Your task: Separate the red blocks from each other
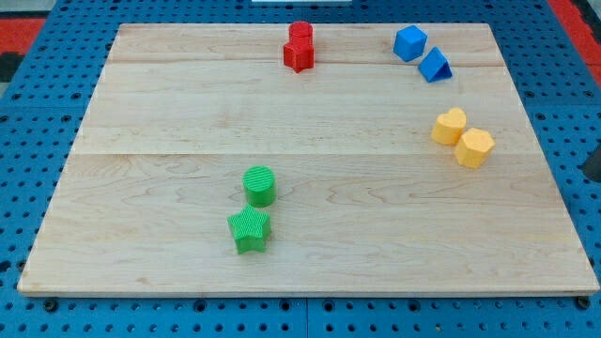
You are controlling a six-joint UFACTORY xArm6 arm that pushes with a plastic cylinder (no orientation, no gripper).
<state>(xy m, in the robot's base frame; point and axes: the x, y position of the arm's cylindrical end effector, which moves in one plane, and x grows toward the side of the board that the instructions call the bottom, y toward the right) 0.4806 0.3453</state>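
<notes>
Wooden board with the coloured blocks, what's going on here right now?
Nothing is being pushed at this moment: my tip shows only in part, at the view's right edge. The two red blocks sit touching each other at the view's top edge of the wooden board, so they are not yet separated. The blue pair, yellow pair and green pair lie elsewhere, away from them.

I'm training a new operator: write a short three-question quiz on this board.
1. True or false: the two red blocks touch.
2. Which pair lies nearest the view's bottom? A) blue blocks B) yellow blocks C) green blocks
3. Fill in: the green star lies toward the view's ____ from the green cylinder.

Key: 1 true; 2 C; 3 bottom. My tip is partly visible at the view's right edge.
</notes>
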